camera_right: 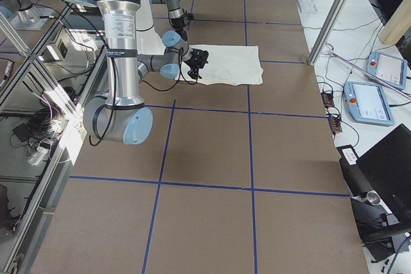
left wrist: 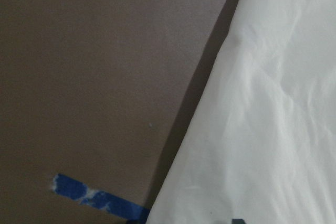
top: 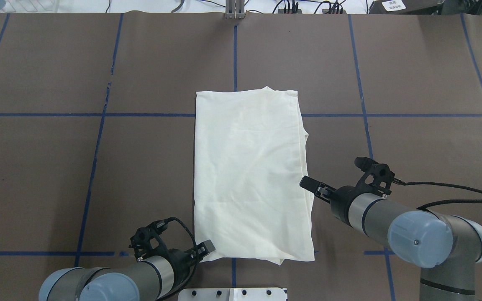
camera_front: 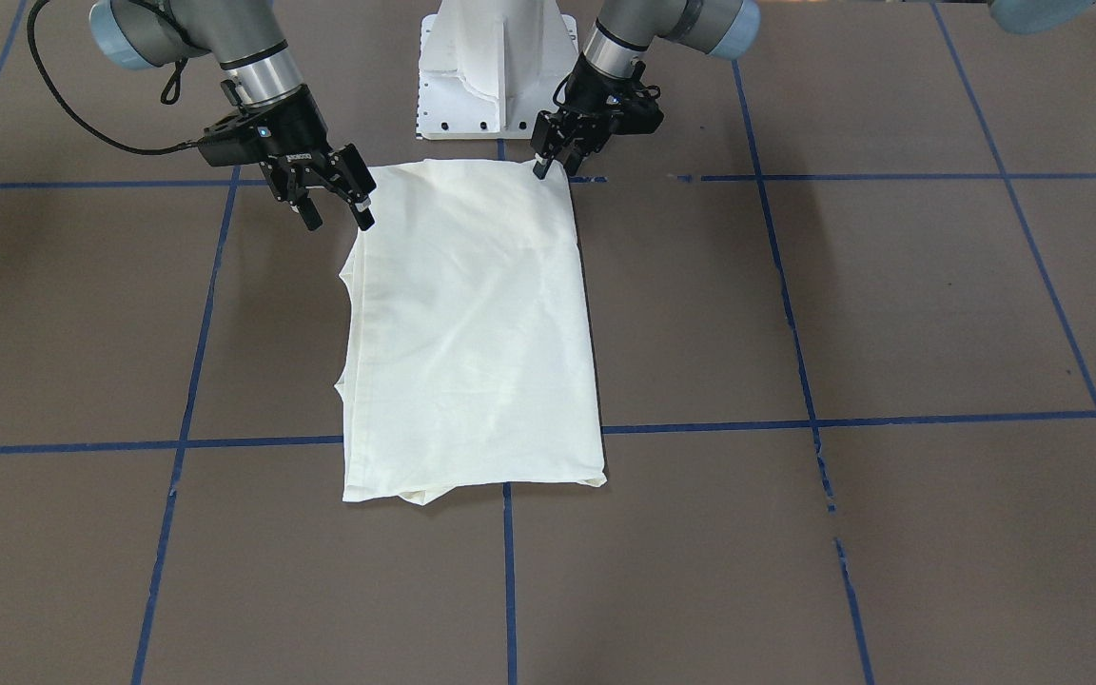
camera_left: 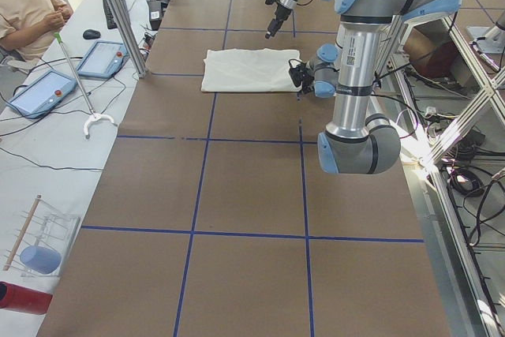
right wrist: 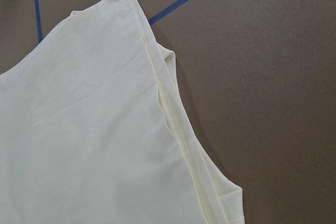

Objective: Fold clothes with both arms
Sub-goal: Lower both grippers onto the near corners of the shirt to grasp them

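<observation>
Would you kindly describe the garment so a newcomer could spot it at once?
On the brown table crossed by blue tape lines, look ahead of the robot's white base. The shirt lies folded into a cream rectangle, the only cloth there.

The T-shirt (camera_front: 472, 323) is seen as thin, matt, cream-white cloth, softly creased, and a stitched hem (right wrist: 176, 129) is shown along its layered edge. The table (camera_front: 890, 304) is covered with a matt brown, paper-like sheet, smooth and dull. It is lined with blue tape (camera_front: 890, 419), which is scuffed and chipped in places. The right arm (top: 370, 213) and left arm (top: 140, 271) are made of brushed silver-grey metal with a slight sheen, and are capped with smooth light blue caps (top: 421, 238). The right gripper (camera_front: 339, 221) and left gripper (camera_front: 548, 166) are finished in matt black. The pedestal base (camera_front: 500, 76) is coated smooth white.
</observation>
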Robot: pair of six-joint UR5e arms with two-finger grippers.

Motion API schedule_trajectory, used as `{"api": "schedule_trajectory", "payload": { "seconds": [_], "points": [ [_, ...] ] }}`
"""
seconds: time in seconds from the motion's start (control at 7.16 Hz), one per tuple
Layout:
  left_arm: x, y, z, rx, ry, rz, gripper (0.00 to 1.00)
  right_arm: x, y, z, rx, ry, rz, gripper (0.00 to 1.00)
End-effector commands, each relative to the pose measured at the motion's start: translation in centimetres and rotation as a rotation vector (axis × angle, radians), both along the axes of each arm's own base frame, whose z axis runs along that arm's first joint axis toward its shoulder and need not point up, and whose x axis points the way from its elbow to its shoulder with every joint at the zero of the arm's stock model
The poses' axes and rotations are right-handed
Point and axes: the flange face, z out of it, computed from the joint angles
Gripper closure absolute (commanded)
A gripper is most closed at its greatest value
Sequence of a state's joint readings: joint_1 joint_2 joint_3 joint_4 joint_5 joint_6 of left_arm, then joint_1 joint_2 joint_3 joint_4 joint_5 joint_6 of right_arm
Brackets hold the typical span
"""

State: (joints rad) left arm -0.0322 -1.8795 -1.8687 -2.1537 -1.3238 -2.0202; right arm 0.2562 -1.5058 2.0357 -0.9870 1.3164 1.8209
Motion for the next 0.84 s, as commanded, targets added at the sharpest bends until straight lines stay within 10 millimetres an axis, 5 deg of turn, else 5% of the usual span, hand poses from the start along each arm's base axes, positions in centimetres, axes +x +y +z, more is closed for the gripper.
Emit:
{"api": "schedule_trajectory", "payload": {
  "seconds": [0.0,0.28,0.56,0.7],
  "points": [
    [0.06,-0.02,0.02,-0.001,0.000,-0.002,0.39,0.03,0.07,0.17,0.000,0.003,0.000,0.00],
    [0.28,-0.02,0.36,-0.001,-0.008,-0.002,0.46,0.03,0.07,0.17,0.000,0.003,0.000,0.00],
    [0.34,0.06,0.18,-0.002,-0.005,-0.001,0.66,0.06,0.06,0.25,0.000,0.005,0.001,0.00],
    [0.37,-0.03,-0.08,-0.001,0.000,-0.002,0.86,0.05,0.03,0.17,0.002,0.004,0.004,0.00]
  ]
}}
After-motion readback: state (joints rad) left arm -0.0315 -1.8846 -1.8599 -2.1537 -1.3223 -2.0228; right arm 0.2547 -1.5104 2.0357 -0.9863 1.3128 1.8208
